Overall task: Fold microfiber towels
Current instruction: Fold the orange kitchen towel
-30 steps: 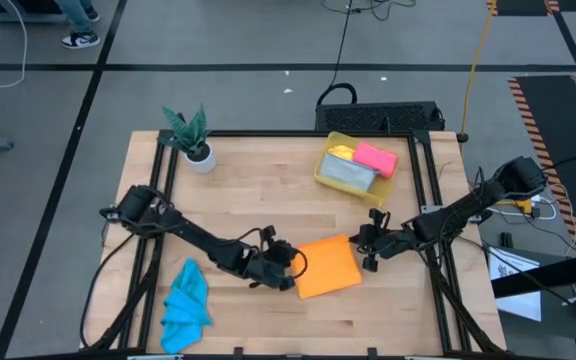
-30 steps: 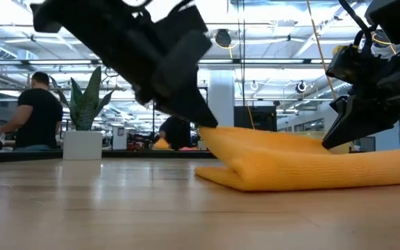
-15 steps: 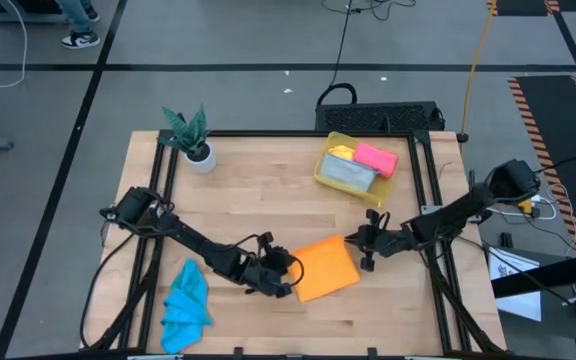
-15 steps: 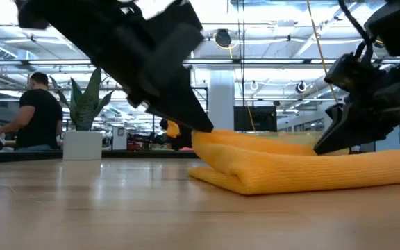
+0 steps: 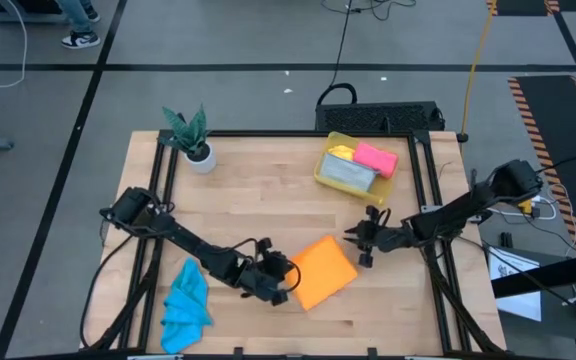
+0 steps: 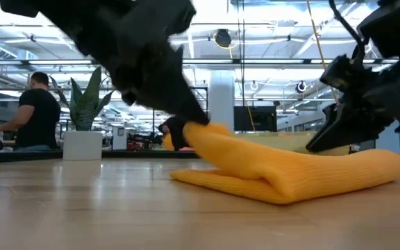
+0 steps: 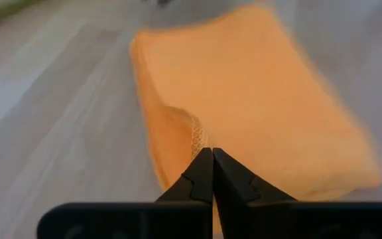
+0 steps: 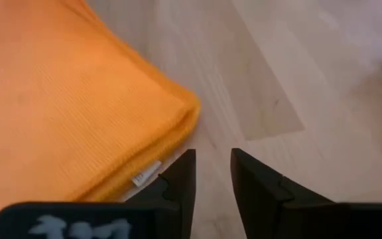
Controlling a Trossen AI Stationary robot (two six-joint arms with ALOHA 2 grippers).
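Right, from my remote seat I see the wooden bench (image 5: 258, 190) filling the middle of the overhead view, with both arms reaching in from its sides. The orange towel (image 5: 324, 271) lies folded flat near the front centre of the bench, turned a little askew to the bench edges. A blue towel (image 5: 185, 306) sits crumpled at the front left corner, well apart from the orange one.

At the back right, the yellow bin (image 5: 330, 170) holds a pink towel (image 5: 376, 158), a grey towel (image 5: 347, 175) and a strip of yellow towel (image 5: 341, 152). A small potted plant (image 5: 192, 138) stands at the back left corner.

The left hand (image 7: 212, 159) is pinched tight on the near left edge of the orange towel; in the level view that edge is lifted slightly off the wood where I hold it. The right hand (image 8: 212, 162) sits just beside the towel's right corner, its fingers a narrow gap apart with nothing between them. I think it is clear of the cloth, though the wrist view is too tight for me to be sure it is not brushing the corner. A small white tag (image 8: 146, 175) shows at that corner.

A person (image 6: 39, 112) stands in the room behind the bench.
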